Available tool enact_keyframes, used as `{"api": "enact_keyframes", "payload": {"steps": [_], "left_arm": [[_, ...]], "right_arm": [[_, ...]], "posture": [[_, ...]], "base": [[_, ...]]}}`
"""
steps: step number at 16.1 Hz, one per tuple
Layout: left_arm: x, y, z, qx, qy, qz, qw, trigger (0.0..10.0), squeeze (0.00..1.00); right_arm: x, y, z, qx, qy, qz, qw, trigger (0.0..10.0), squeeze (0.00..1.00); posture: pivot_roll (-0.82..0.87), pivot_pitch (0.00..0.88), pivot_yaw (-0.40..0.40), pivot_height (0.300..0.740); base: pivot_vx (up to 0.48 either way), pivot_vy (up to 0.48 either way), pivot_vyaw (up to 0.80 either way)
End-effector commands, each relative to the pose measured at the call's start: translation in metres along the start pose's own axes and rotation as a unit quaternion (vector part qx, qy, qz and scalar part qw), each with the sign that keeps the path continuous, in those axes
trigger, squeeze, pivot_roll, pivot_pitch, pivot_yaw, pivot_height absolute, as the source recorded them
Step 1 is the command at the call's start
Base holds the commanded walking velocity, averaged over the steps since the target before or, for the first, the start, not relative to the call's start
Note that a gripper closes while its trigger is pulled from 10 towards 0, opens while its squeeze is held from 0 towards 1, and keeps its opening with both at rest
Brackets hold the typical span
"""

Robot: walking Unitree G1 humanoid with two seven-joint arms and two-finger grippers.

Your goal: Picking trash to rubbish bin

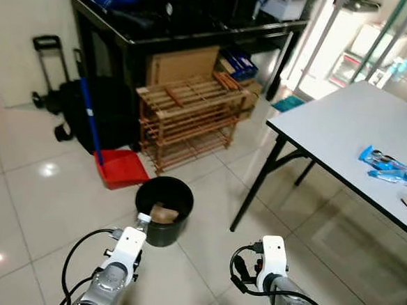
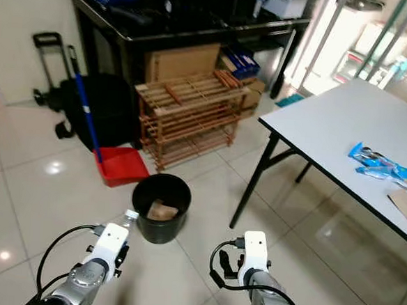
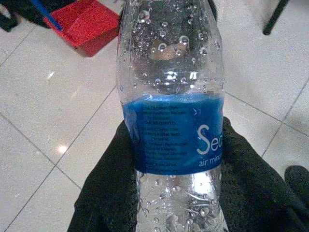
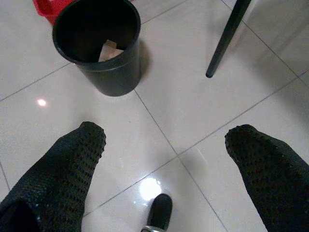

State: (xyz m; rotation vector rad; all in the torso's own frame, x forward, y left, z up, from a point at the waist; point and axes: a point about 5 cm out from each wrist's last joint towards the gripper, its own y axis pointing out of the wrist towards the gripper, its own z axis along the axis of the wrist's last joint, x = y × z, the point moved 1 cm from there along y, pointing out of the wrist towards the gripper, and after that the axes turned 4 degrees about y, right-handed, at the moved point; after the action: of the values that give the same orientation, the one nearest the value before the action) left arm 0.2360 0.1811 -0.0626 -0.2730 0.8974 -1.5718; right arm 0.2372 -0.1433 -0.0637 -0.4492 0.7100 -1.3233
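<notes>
My left gripper [image 3: 176, 193] is shut on a clear plastic water bottle [image 3: 171, 72] with a blue label and droplets inside. The bottle's cap [image 1: 142, 219] pokes out ahead of my left wrist, just short of the near rim of a round black bin [image 1: 162, 228]. The bin stands on the tiled floor and holds a brown scrap of card [image 4: 110, 50]. My right gripper [image 4: 166, 169] hangs open over bare tiles to the right of the bin [image 4: 108, 77], with nothing between its fingers [image 4: 67, 174].
A grey table [image 1: 345, 127] with black legs stands at the right, with blue wrappers [image 1: 391, 167] on it. Behind the bin are a red dustpan [image 1: 122, 168] with a blue handle, a wooden shoe rack [image 1: 192, 117] and a black desk [image 1: 191, 26].
</notes>
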Motion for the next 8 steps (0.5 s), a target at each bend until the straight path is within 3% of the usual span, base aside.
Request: {"api": "enact_keyframes", "payload": {"steps": [1, 5, 8], "left_arm": [[0.0017, 0.0003, -0.0002, -0.003, -0.018, 0.002, 1.0, 10.0, 0.0], [0.0001, -0.0003, -0.0033, -0.009, -0.032, 0.011, 0.999, 10.0, 0.0], [0.0006, -0.0003, -0.0036, -0.01, -0.035, 0.013, 0.999, 10.0, 0.0]], "right_arm": [[0.0061, -0.0013, 0.0004, -0.002, -0.003, -0.003, 1.0, 10.0, 0.0], [0.0031, -0.0013, -0.0014, -0.004, -0.01, 0.007, 1.0, 10.0, 0.0], [0.0029, -0.0015, -0.0027, -0.008, -0.01, 0.01, 1.0, 10.0, 0.0]], "posture": [[-0.03, 0.0, -0.105, 0.74], [-0.03, 0.0, -0.103, 0.74], [-0.03, 0.0, -0.106, 0.74]], "base": [[0.0, 0.0, 0.8], [0.06, 0.0, 0.77], [0.276, 0.0, 0.0]]}}
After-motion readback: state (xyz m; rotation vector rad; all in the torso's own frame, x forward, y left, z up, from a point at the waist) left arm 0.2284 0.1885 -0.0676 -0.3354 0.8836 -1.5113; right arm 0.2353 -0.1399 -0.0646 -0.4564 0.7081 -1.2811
